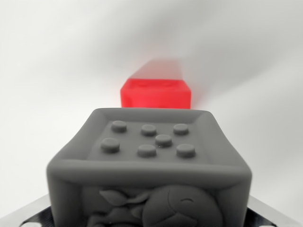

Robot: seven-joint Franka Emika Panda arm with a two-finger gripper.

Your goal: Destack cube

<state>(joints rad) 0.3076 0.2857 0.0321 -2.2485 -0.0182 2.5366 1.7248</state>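
Note:
A grey cube (149, 161) fills the lower half of the wrist view, very close to the camera. Its upper face carries several round studs, and the face toward the bottom edge shows a raised relief figure. My gripper (150, 215) shows only as dark and silver finger parts at the bottom left corner and bottom right corner, one on each side of the grey cube and against it. The gripper looks shut on the cube. Beyond it, farther from the camera, a red cube (156, 94) rests on the white surface, slightly blurred and apart from the grey cube.
A plain white surface (52, 71) lies all around both cubes, with soft shadows at the upper right. Nothing else shows.

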